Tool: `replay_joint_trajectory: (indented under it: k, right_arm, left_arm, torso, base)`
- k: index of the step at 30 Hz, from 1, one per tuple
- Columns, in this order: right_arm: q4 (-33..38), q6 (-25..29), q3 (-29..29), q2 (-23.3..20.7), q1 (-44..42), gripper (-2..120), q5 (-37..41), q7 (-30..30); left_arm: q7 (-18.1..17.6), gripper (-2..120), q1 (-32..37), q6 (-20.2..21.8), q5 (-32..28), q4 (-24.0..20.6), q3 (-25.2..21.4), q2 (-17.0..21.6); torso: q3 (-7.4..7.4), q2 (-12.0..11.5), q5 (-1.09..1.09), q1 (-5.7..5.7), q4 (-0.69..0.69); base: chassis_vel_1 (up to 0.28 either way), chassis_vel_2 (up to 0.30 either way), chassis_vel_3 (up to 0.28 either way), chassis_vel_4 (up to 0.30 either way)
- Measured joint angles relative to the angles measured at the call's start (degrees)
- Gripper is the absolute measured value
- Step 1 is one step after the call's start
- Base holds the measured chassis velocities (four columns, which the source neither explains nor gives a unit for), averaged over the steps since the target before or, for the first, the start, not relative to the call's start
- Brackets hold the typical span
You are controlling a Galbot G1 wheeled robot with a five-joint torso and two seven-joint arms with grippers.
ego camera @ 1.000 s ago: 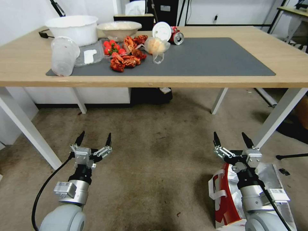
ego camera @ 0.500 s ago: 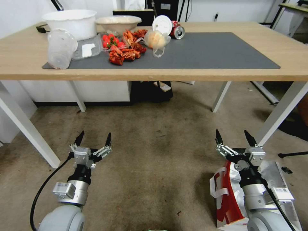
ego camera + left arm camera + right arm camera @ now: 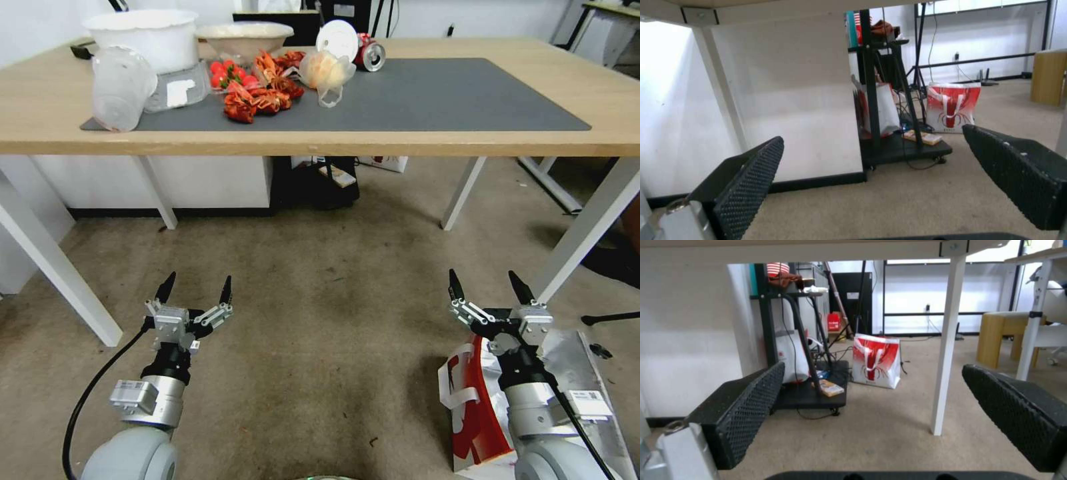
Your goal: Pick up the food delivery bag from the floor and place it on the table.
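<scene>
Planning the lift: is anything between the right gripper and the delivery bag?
Nothing visible. The open right gripper hangs over the floor, the delivery bag standing just beneath that arm's wrist.

Crushed can (image 3: 369,56), 2 bowls (image 3: 142,29)

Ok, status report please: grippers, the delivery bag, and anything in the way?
Both grippers open, empty: left gripper, right gripper above the bag. Delivery bag on the floor, under the right arm. Table ahead; its mat bare on the right.
</scene>
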Motion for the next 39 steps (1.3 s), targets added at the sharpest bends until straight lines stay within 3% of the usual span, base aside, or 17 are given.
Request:
replay_joint_trajectory:
  k: [12, 15, 20, 30, 39]
  right_arm:
    - [-0.6, 0.1, 0.1, -0.4, 0.3, 100, 0.4, 0.1]
    - [-1.1, -0.1, 1.1, -0.9, 0.7, 100, 1.2, 0.5]
    - [-1.6, -0.2, 2.5, -1.9, 0.8, 100, 2.3, 0.9]
    - [-2.8, -1.5, 12.2, -5.5, -0.6, 100, 5.0, 0.6]
    - [-8.2, 0.5, 19.4, -7.4, -1.5, 100, 6.7, 0.5]
  left_arm:
    - [-0.1, 100, -0.1, -0.3, -0.3, 0.1, 0.2, 0.0]
    - [-0.1, 100, -0.7, -3.4, -1.6, 1.1, 0.3, 0.2]
    - [-0.1, 100, -0.9, -5.1, -1.8, 2.1, 0.2, 0.5]
    - [-0.9, 100, -0.8, -3.4, -1.5, 1.8, 0.1, 1.5]
    - [-1.3, 100, -1.4, -3.3, -2.0, 3.4, 0.2, 2.0]
  torso:
    - [-0.10, -1.0, 0.00, -0.24, 0.00]
    - [-0.10, -0.9, 0.00, -0.24, 0.00]
    - [-0.10, -0.8, 0.01, -0.24, 0.00]
    - [-0.10, -0.6, 0.00, -0.20, 0.00]
    - [-0.10, -0.5, 0.01, -0.18, 0.00]
  base:
    - [0.000, 0.000, 0.000, 0.000]
    - [0.000, 0.000, 0.000, 0.000]
    - [0.000, 0.000, 0.000, 0.000]
    - [0.000, 0.000, 0.000, 0.000]
    - [0.000, 0.000, 0.000, 0.000]
